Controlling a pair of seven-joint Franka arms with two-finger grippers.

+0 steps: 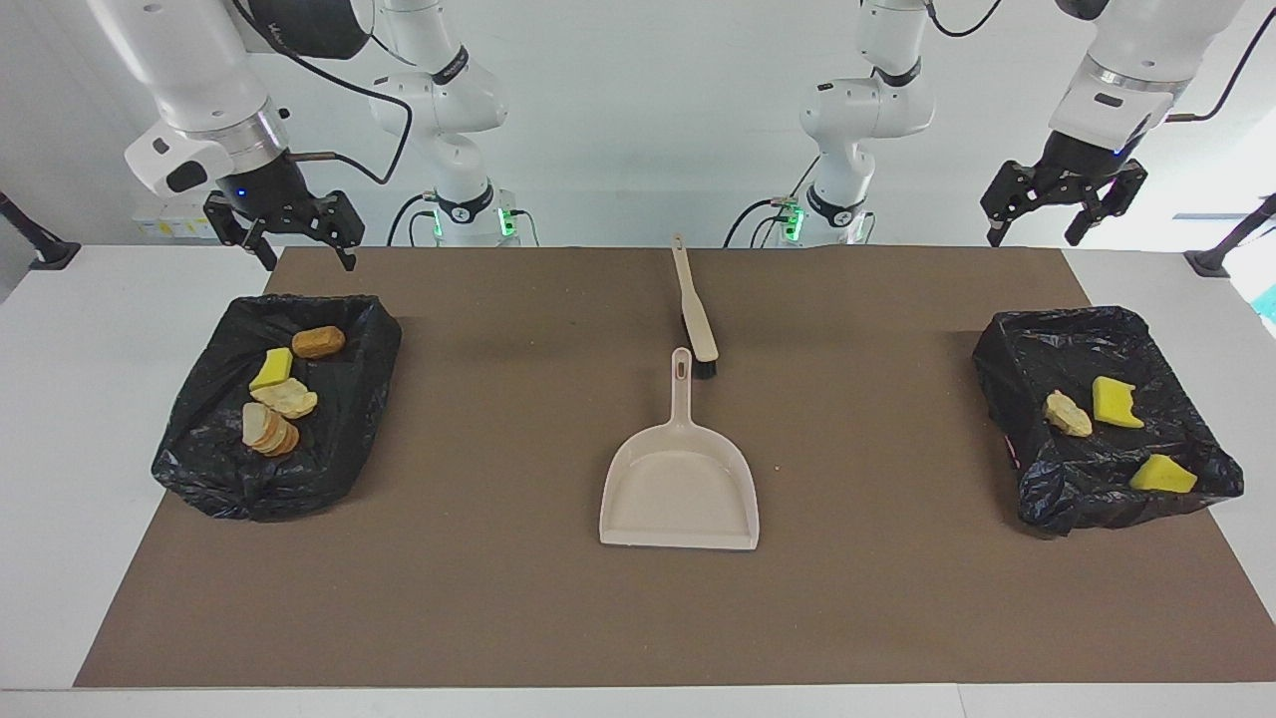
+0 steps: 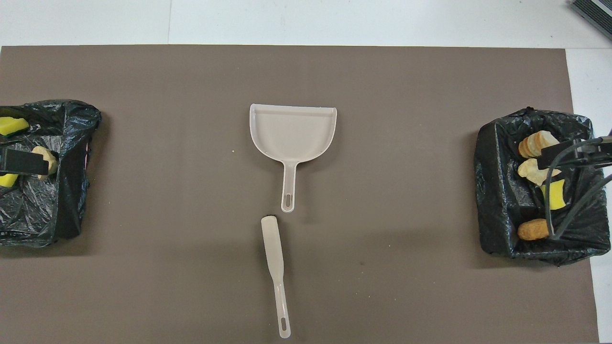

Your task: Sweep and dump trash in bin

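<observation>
Right gripper (image 1: pixel 294 239), fingers spread and empty, hangs above the middle of a crinkled black bag-lined bin (image 1: pixel 351 419) holding four trash scraps (image 1: pixel 282 394). Left gripper (image 1: pixel 1065 211), likewise spread, hangs above another lined bin (image 1: pixel 1007 374) holding three scraps (image 1: pixel 1116 402). Between them lie a smooth beige dustpan (image 1: pixel 681 484) and brush (image 1: pixel 695 314).

- Open brown mat (image 1: pixel 478 558) all round the dustpan (image 1: pixel 680 486) and brush (image 1: pixel 695 317), lying mid-table, nearly end to end.
- Black-lined bins (image 1: pixel 279 419) (image 1: pixel 1102 419) blocking each end, trash (image 1: pixel 284 397) inside.
- Both grippers (image 1: pixel 291 231) (image 1: pixel 1065 204) raised, fingers spread, waiting.
</observation>
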